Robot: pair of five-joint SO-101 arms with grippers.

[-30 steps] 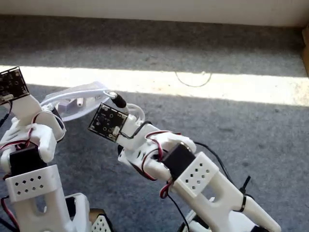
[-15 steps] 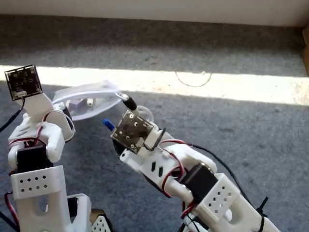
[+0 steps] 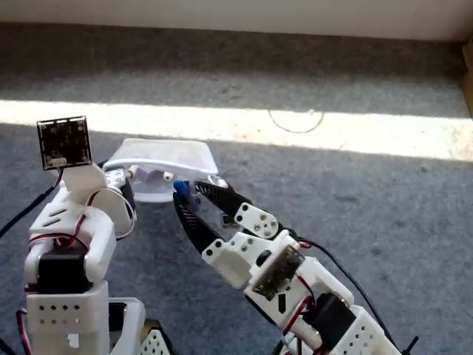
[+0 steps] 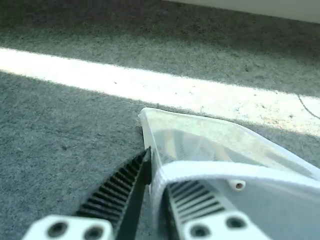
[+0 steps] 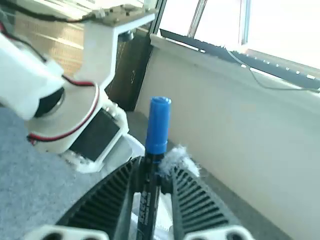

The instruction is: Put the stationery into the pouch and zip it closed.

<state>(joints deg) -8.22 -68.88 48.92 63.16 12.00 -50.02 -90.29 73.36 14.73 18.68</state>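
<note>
A translucent white pouch [image 3: 161, 164] lies on the grey carpet with its mouth held up. My left gripper [image 4: 155, 166] is shut on the pouch's white zipper band [image 4: 225, 172] at one end; a small white item shows through the mesh. My right gripper [image 3: 188, 195] sits just beside the pouch mouth, shut on a black marker with a blue cap [image 3: 179, 186]. In the right wrist view the marker [image 5: 156, 135] stands upright between the black fingers [image 5: 187, 195], its cap past their tips, with the left arm's wrist [image 5: 65, 110] close behind.
A bright sunlit strip [image 3: 355, 133] crosses the carpet behind the pouch, with a thin wire loop [image 3: 295, 123] lying on it. A pale wall base [image 3: 259, 15] runs along the far edge. Open carpet [image 3: 384, 207] lies to the right of the arms.
My right arm rose and turned its wrist, so its fingers and the marker now point at the pouch. The left arm shifted right, carrying the pouch with it and lifting its mouth.
</note>
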